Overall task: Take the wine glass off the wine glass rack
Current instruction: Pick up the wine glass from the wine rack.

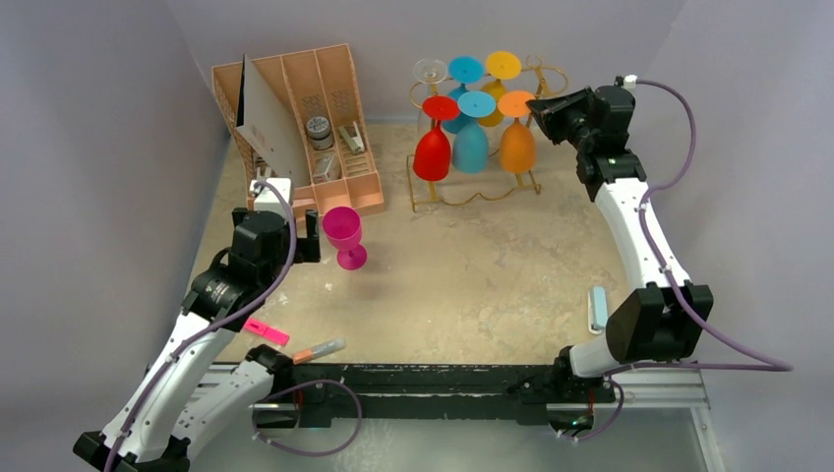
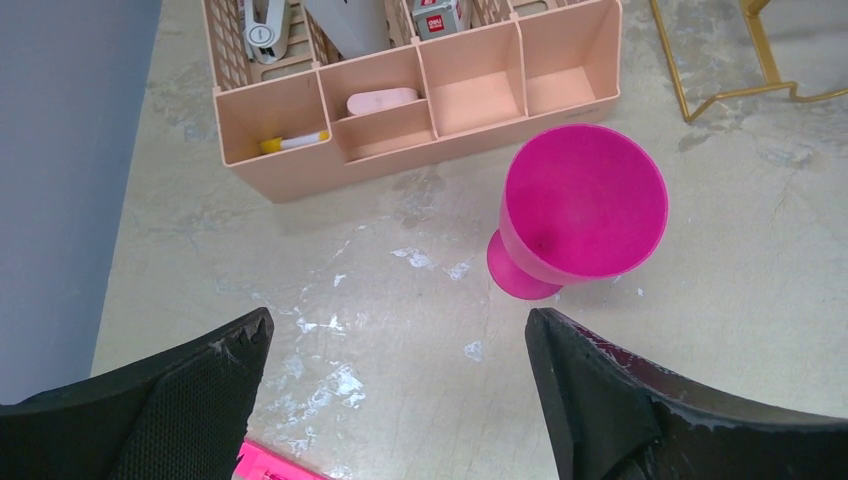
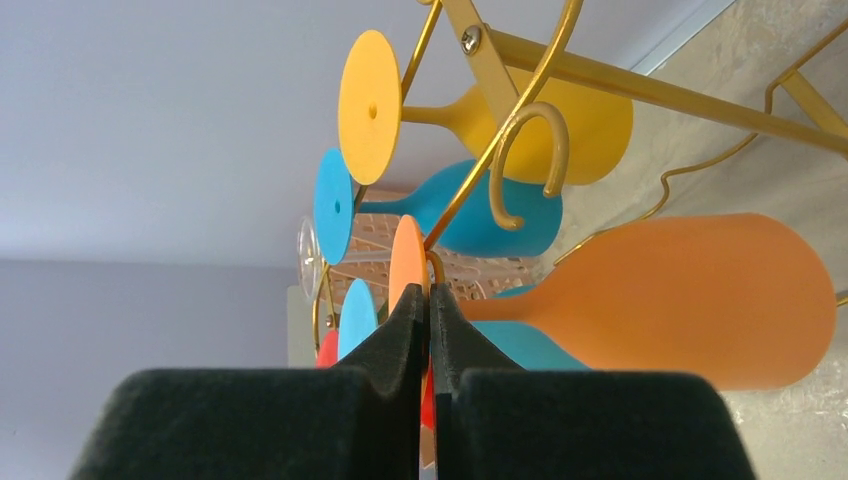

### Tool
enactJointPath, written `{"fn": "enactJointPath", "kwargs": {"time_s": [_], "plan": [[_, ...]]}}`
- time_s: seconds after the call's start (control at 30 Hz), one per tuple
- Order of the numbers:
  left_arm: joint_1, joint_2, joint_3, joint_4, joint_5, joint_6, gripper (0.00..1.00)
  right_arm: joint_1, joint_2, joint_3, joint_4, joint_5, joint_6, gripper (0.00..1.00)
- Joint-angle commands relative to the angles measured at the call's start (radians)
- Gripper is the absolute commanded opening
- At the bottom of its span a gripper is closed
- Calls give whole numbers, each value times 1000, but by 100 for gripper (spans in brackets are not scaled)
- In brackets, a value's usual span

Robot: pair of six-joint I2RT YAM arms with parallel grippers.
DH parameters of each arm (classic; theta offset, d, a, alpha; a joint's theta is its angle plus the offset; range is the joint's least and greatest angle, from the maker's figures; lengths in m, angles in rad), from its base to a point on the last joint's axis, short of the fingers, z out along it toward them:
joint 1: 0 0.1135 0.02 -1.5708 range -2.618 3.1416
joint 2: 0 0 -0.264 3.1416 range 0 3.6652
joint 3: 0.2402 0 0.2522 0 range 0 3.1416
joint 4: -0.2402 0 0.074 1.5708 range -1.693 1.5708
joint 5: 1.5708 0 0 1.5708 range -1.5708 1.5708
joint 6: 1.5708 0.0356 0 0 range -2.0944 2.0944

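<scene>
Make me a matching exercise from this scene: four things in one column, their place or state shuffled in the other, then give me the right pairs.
Column one
1. magenta plastic wine glass
2. orange plastic wine glass
3. left gripper
4. right gripper

Column two
A. hanging upside down on the gold wire rack
B. closed tight
C. standing upright on the beige table
D. wide open

Pairs: 1-C, 2-A, 3-D, 4-B
</scene>
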State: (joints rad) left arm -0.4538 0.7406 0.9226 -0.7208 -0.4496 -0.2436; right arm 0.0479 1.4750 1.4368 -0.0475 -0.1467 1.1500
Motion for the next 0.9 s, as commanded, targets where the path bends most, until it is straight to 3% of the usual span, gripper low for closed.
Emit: {"fn": "enactJointPath", "kwargs": {"time_s": [0.0, 0.53, 0.87], "plan": [[5, -32, -1, 23, 5, 8, 97, 6, -45, -9, 45, 16, 23, 0], [5, -16, 6, 9, -10, 3, 99, 6, -105, -40, 26, 14, 1, 0], [4, -31, 2, 10, -35, -8, 99, 6, -166, -97, 44, -71, -40, 0]]}}
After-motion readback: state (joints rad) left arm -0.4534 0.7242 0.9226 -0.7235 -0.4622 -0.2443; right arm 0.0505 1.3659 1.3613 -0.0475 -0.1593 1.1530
